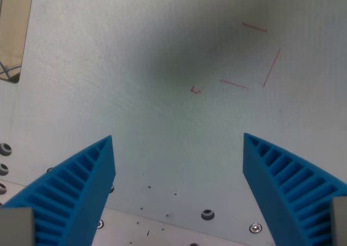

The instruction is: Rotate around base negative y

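Gripper hovering over the pale table, its 2 blue fingers spread apart, gripping nothing (red marks far right). Risk: tilting could be driving a fingertip into the surface.

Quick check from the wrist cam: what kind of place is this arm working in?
Probably a lab test bench: a plain white table with red pen marks, bolt heads along its edge, and the blue ribbed gripper open over it, holding nothing.

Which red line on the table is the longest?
The slanted red line at the wrist view's right, running almost up and down. The other red lines lie flatter and shorter, and the red mark is tiny.
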`<action>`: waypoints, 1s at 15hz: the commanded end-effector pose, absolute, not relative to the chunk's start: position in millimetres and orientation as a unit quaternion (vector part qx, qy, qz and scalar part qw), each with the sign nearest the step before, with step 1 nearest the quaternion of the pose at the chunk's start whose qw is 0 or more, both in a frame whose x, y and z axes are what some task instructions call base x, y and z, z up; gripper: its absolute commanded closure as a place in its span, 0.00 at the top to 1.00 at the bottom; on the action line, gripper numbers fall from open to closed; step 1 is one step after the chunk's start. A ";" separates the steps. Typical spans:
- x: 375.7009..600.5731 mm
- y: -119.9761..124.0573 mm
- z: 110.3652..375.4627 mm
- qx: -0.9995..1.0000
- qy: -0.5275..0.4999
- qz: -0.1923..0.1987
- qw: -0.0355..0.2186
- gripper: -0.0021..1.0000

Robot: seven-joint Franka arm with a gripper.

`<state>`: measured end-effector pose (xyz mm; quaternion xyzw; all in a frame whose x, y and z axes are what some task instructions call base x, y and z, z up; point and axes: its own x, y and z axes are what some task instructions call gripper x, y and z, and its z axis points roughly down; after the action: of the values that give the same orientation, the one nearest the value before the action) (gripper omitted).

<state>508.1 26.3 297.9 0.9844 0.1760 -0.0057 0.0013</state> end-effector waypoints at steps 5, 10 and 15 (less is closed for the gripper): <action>508.2 26.3 299.3 0.984 0.176 0.025 0.007 1.00; 508.2 26.3 299.3 0.983 0.176 0.053 0.012 1.00; 508.2 26.3 299.3 0.981 0.176 0.082 0.017 1.00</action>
<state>515.1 26.7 300.1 0.9843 0.1760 0.0118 0.0034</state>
